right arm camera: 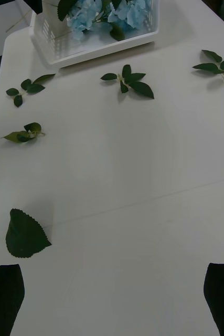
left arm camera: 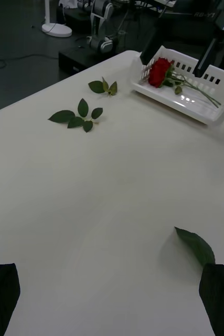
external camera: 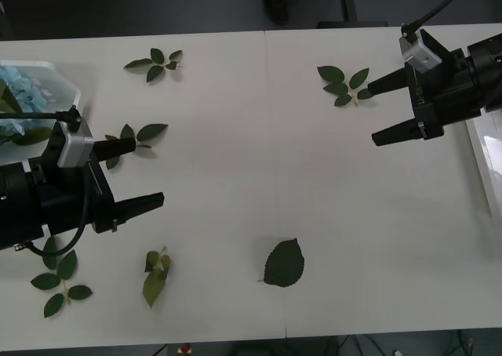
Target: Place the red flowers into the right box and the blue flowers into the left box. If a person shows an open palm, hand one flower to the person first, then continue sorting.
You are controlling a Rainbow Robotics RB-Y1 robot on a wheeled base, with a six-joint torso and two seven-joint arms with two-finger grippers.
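Observation:
The blue flowers lie in the left box at the table's far left; the right wrist view shows them inside its slotted white wall. A red flower lies in the right box, whose rim shows at the front view's right edge. My left gripper hovers open over the table just right of the left box, holding nothing. My right gripper hangs open and empty left of the right box. Both wrist views show their own fingertips spread at the corners.
Loose green leaf sprigs lie scattered on the white table: one at the back left, two at the back right, one by the left gripper, two near the front left. A single large leaf lies front centre.

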